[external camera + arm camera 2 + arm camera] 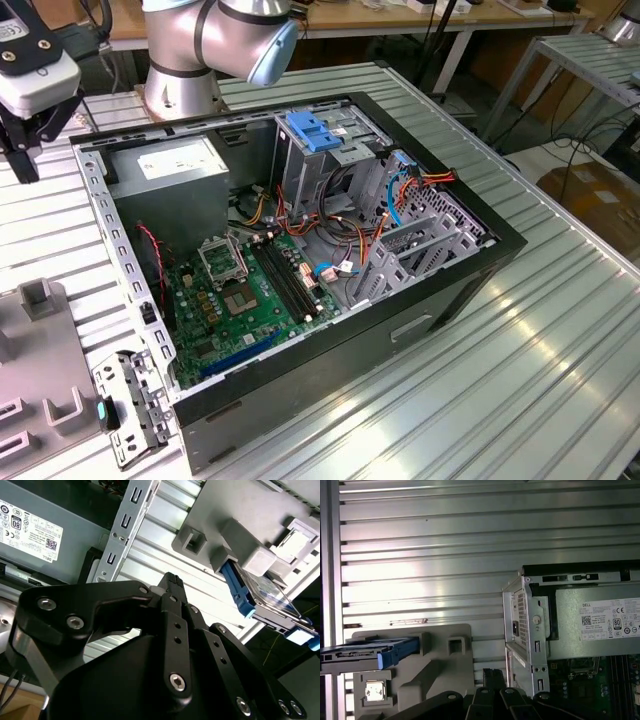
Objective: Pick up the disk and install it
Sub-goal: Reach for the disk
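Blue plastic rails are framing the flat grey metal disk (367,656), which is sitting in the grey moulded plastic holder (440,675) on the ribbed aluminium table (420,555), apart from my black gripper (172,582), which is closed and empty, so pick-up and installation are both remaining.

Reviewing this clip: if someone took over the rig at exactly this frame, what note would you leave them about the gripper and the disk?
Gripper: hovers over the ribbed table, between the open computer case and the grey holder. It is not holding the disk and is not touching it.
Disk: sits in the grey holder on the table, outside the case and apart from the gripper.
Done: nothing that shows. The disk has not been picked up.
Left: the pick-up and the install in the case.
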Robot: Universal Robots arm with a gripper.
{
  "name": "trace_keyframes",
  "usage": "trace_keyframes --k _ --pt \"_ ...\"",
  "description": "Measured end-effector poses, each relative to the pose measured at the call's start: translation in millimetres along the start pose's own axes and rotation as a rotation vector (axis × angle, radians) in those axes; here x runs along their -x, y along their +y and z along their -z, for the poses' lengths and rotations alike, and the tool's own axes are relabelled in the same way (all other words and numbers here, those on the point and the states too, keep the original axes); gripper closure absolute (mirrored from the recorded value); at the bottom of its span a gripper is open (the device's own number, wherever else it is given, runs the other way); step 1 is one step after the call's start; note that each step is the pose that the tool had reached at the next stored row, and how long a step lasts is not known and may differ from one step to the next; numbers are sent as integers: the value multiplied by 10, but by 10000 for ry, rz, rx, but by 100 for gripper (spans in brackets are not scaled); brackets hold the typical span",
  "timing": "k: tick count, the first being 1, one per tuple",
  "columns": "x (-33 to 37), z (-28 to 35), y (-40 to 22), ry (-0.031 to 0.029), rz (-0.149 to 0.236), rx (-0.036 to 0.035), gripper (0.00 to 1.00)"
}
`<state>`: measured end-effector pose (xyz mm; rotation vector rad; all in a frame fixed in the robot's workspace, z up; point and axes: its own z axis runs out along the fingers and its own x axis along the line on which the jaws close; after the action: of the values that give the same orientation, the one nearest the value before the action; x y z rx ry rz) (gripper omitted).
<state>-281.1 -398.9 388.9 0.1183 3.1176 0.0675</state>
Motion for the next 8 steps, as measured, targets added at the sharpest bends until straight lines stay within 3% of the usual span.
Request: trace_keyframes --k 8 --pt "-80 -1 -6 2 -1 -1 89"
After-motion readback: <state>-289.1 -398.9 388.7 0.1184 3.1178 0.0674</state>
